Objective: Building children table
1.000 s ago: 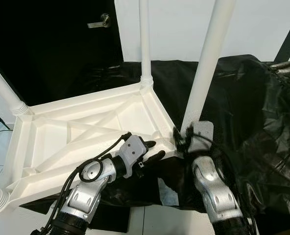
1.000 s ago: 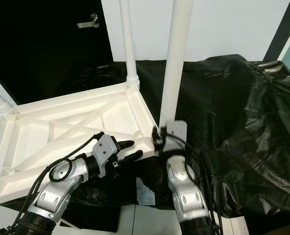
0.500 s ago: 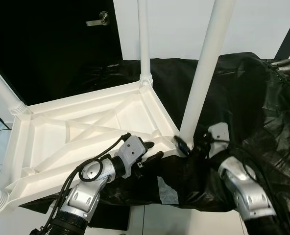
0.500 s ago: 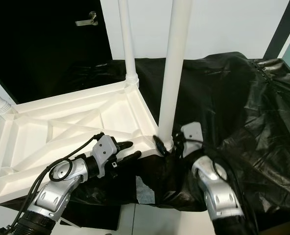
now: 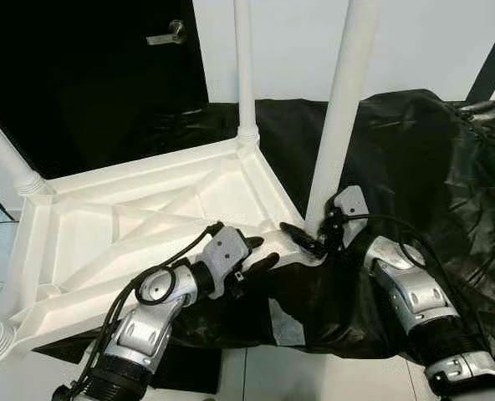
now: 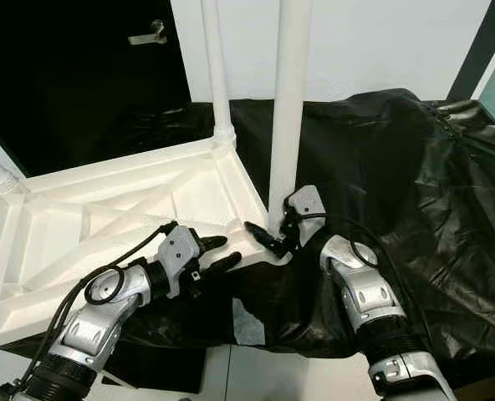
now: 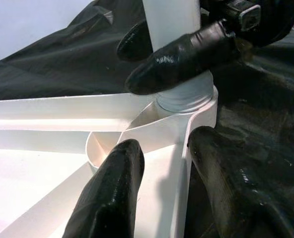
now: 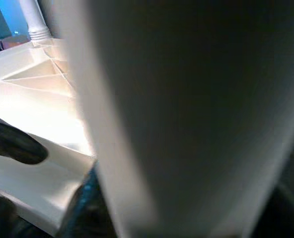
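The right gripper point(image 5: 308, 240) clamps the leg point(image 5: 338, 125) at its socket, probably to seat it; the left gripper point(image 5: 260, 255), open, straddles the tabletop point(image 5: 105, 225) rim, steadying it.

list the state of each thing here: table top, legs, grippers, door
table top: upside down on black sheet
near leg: upright in corner socket
far leg: upright, seated
left gripper: open, straddling table rim
right gripper: shut on near leg's base
door: closed
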